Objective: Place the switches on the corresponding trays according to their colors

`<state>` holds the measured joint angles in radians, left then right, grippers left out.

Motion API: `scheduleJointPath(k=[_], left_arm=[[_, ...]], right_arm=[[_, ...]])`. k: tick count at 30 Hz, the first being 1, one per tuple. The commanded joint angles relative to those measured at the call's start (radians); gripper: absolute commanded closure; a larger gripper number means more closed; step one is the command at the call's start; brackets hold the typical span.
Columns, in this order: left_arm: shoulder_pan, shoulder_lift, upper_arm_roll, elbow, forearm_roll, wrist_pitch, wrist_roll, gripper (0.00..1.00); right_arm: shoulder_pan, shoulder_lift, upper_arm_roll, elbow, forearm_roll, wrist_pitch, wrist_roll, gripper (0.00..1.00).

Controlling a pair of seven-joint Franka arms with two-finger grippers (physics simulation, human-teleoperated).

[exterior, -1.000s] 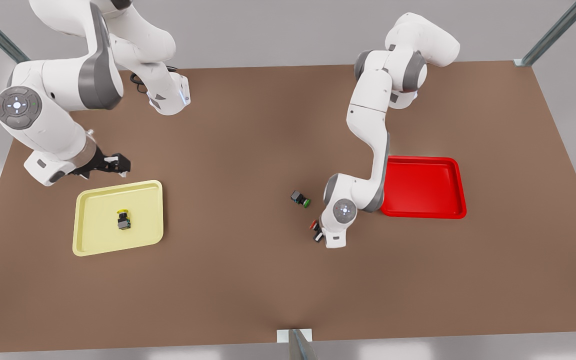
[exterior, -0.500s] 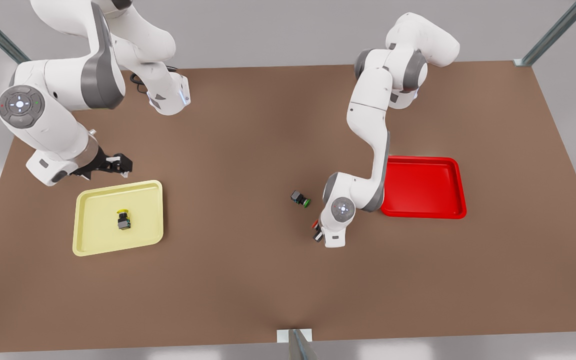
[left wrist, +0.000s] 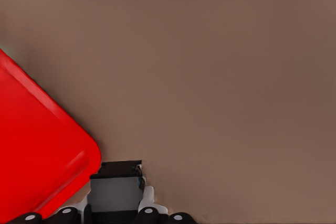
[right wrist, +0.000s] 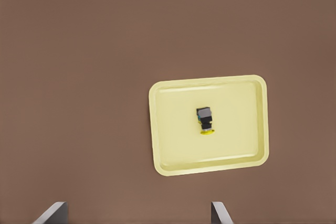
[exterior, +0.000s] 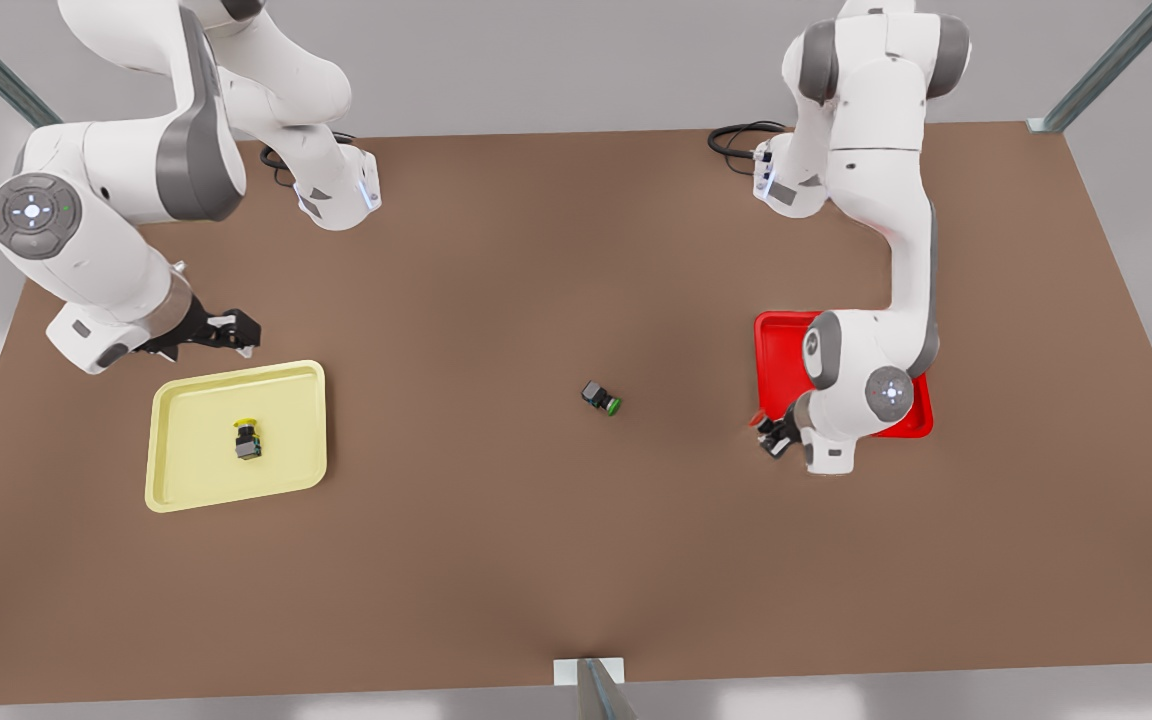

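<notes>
Yellow tray: yellow switch lies inside, so we count that half done.
Red tray: no switch inside yet.
Left gripper: at the red tray's corner, clamped on red switch; we judge drop-off remains.
Right gripper: waits by yellow tray, fingers apart, nothing held.

Green switch (alone) — open table around.

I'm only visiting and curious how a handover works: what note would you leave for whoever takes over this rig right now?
Left gripper: shut on the small dark grey red-capped switch, beside a corner of the bright red plastic tray, not over it.
Right gripper: open, waiting beside the pale yellow plastic tray.
Done: yellow-capped switch lies in the yellow tray.
Left: set the red-capped switch in the red tray.
Leave the green-capped switch on the brown table.
</notes>
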<state>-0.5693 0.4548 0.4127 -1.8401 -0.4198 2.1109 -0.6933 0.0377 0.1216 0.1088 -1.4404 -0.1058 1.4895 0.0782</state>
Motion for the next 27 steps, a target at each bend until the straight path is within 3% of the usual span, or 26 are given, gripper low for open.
scheduleJointPath(k=[1, 7, 13, 14, 15, 20, 23, 26, 27], left_arm=[[0.002, -0.033, 0.0, -0.033, 0.079, 0.0, 0.008, 0.53], [0.02, -0.321, 0.0, -0.358, 0.211, 0.001, 0.087, 0.52], [0.111, -0.3, 0.0, -0.43, 0.271, 0.073, 0.172, 0.5], [0.109, -0.297, 0.0, -0.43, 0.269, 0.073, 0.172, 0.42], [0.109, -0.294, -0.002, -0.43, 0.269, 0.075, 0.169, 0.0], [0.108, -0.301, 0.0, -0.427, 0.269, 0.066, 0.17, 0.0], [0.109, -0.321, -0.003, -0.283, 0.279, -0.083, 0.169, 0.0], [0.112, -0.274, -0.003, 0.114, 0.302, -0.417, 0.294, 0.0], [0.117, -0.274, -0.002, 0.186, 0.34, -0.425, 0.371, 0.0]], right_arm=[[0.002, 0.001, 0.0, 0.0, 0.0, 0.0, 0.0, 0.0], [0.007, 0.0, 0.0, 0.0, 0.0, 0.0, 0.0, 0.0], [0.011, 0.0, 0.0, 0.0, 0.0, -0.002, 0.0, 0.0], [0.013, 0.0, 0.0, 0.0, 0.0, 0.0, 0.0, 0.0], [0.013, 0.0, 0.0, 0.0, 0.0, 0.0, 0.0, 0.0], [0.013, 0.0, 0.0, 0.0, 0.0, 0.0, 0.0, 0.0], [0.013, 0.0, 0.0, 0.0, 0.0, 0.0, 0.0, 0.0], [0.013, 0.0, 0.0, 0.0, 0.0, 0.0, 0.002, 0.0], [0.013, 0.0, 0.0, 0.0, 0.0, 0.0, 0.0, 0.0]])
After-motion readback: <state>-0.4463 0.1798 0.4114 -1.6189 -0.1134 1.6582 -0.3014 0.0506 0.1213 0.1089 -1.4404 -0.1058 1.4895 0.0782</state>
